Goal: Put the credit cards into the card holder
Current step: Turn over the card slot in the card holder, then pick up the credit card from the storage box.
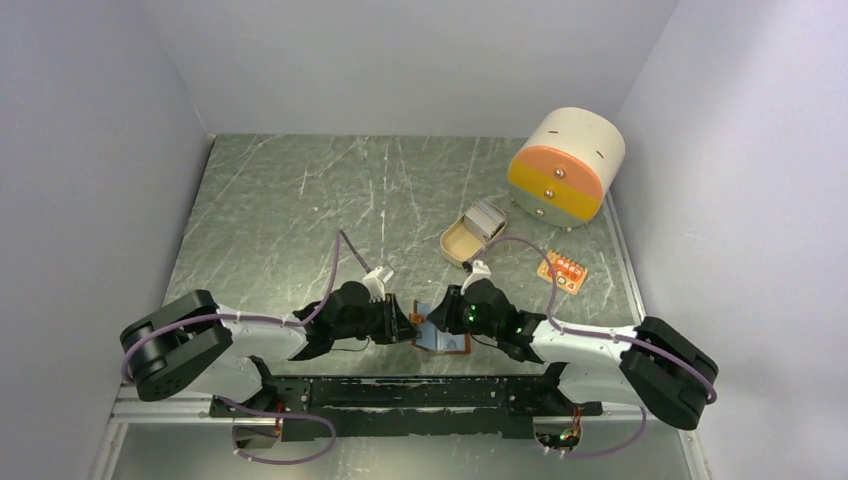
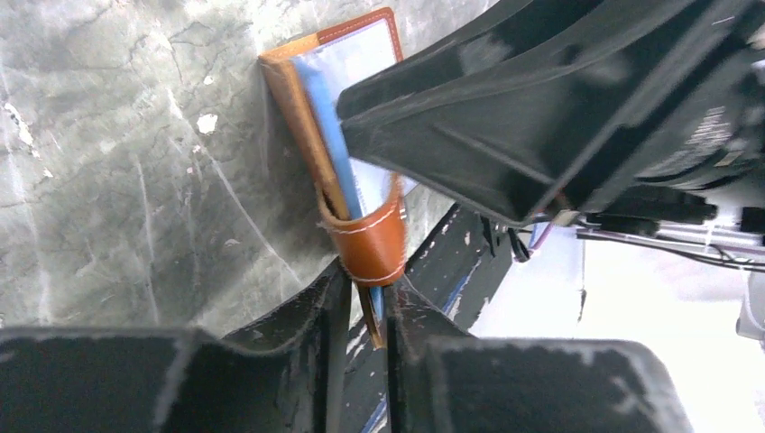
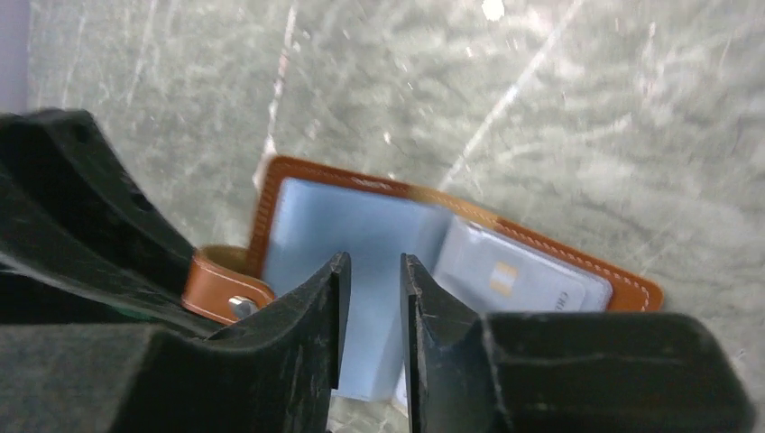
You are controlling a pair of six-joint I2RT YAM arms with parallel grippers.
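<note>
The brown leather card holder point(image 1: 446, 341) lies open near the table's front edge, between both grippers. My left gripper point(image 1: 411, 328) is shut on one edge of it point(image 2: 302, 126), with the brown and blue layers pinched between the fingertips, just below the strap loop point(image 2: 372, 242). My right gripper point(image 3: 370, 271) hovers over the blue lining point(image 3: 361, 216), its jaws a little apart with nothing between them. One pale card with a chip point(image 3: 514, 275) sits in the right pocket. A short stack of grey-white credit cards point(image 1: 488, 216) rests in the tan dish point(image 1: 456, 244).
A cream-and-orange drum-shaped box point(image 1: 565, 165) stands at the back right. A small orange item point(image 1: 562, 270) lies right of the dish. The strap with its metal snap point(image 3: 227, 293) hangs at the holder's left side. Grey walls close in on three sides.
</note>
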